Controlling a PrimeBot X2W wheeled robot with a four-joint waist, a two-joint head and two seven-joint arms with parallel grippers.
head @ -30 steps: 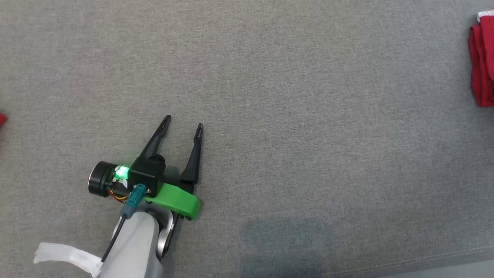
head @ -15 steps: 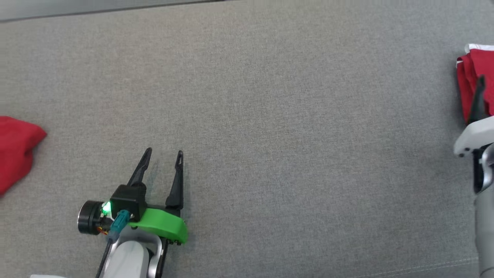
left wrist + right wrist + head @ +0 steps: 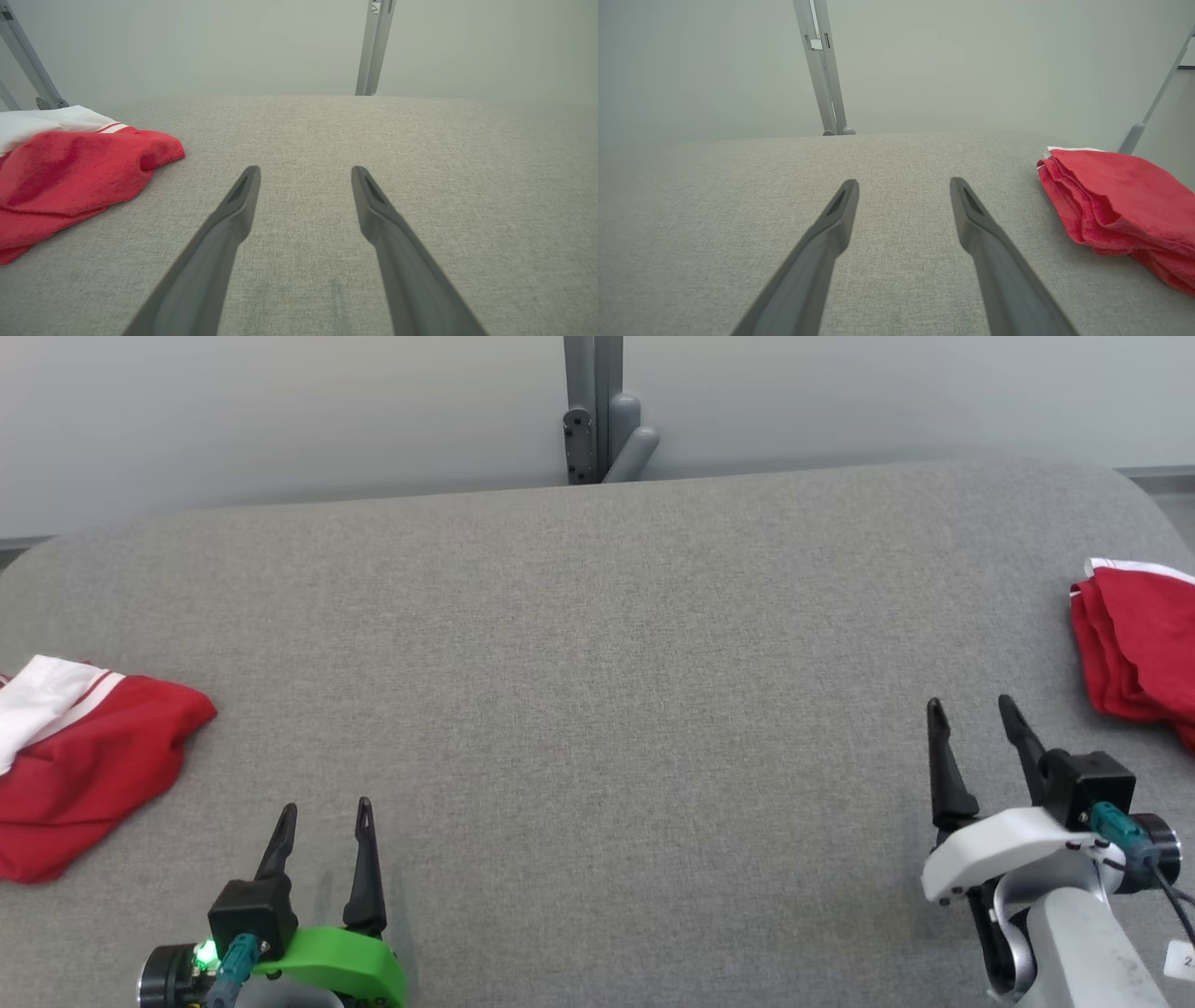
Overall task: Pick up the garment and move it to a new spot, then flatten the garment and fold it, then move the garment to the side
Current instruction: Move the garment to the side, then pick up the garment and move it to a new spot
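The head camera has lifted from a close look down at bare cloth to take in the whole grey desk (image 3: 597, 644), so the shift is the camera's and not the things'. The left jaws and the right jaws now sit at its near corners, both spread and holding nothing. A folded red garment (image 3: 1139, 644) lies at the far right edge, which suggests one round is done. A crumpled red garment (image 3: 93, 756) with a white band waits at the left, near the left jaws, likely the next pickup.

tabletop (image 3: 597, 663): grey woven cloth, matt | left garment (image 3: 93, 765): fuzzy red cloth | post (image 3: 593, 392): smooth metal
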